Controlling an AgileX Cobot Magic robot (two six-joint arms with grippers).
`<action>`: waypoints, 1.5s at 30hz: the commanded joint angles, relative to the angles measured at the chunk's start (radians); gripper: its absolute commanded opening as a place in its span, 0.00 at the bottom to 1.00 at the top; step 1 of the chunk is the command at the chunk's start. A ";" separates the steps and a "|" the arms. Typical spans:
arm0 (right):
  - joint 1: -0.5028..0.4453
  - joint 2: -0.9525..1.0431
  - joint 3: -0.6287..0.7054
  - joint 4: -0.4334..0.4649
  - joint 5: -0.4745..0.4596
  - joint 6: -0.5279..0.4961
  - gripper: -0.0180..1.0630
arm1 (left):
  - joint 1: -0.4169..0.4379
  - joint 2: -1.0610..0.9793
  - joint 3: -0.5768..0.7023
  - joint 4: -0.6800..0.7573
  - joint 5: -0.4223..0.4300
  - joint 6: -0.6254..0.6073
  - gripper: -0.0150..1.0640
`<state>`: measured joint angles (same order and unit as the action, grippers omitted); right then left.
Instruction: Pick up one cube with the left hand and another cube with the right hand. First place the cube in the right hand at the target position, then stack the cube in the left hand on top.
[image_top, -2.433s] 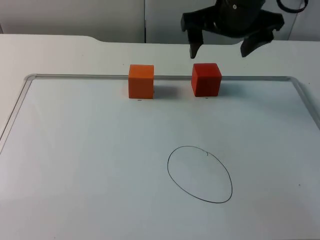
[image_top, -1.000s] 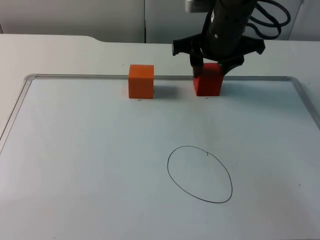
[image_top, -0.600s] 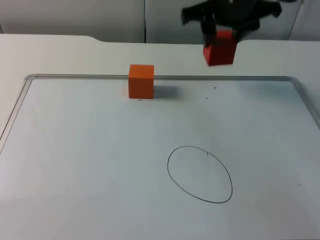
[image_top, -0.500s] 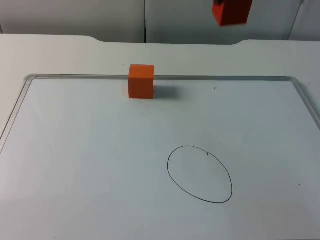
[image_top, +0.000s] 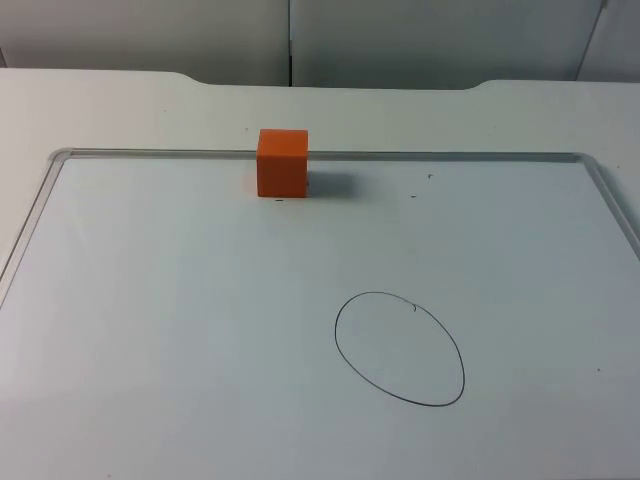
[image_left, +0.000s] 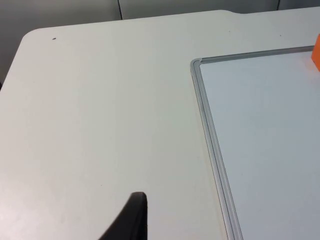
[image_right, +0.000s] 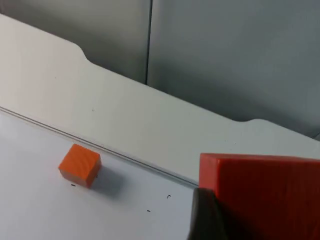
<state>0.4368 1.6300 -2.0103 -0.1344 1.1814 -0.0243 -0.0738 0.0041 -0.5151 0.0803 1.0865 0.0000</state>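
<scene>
An orange cube stands on the whiteboard against its far frame, left of centre. A hand-drawn black circle marks the board nearer the front. In the right wrist view my right gripper is shut on the red cube, held high above the table, with the orange cube far below it. In the left wrist view, one black fingertip of my left gripper hangs over bare table outside the board's far left corner, and an edge of the orange cube shows there.
The whiteboard's grey frame runs along the far side and down both sides. White table top surrounds it, ending at the grey partition wall.
The right gripper came down and shut on the red cube beside the orange one. It then lifted the cube up out of the top view. The orange cube stayed put.
</scene>
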 joint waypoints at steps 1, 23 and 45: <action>0.002 -0.044 -0.006 0.018 0.023 -0.010 0.01 | 0.002 -0.004 0.003 0.002 -0.008 0.000 0.99; 0.002 -0.605 0.496 0.034 -0.045 0.024 0.01 | 0.002 0.326 -0.132 -0.404 -0.349 0.219 0.99; 0.002 -0.675 0.496 0.035 -0.069 0.018 0.01 | -0.222 1.555 -0.872 -0.610 -0.358 0.524 0.99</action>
<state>0.4368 0.9571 -1.5190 -0.1004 1.1331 0.0000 -0.2407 1.4440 -1.3069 -0.6092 0.7087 0.5849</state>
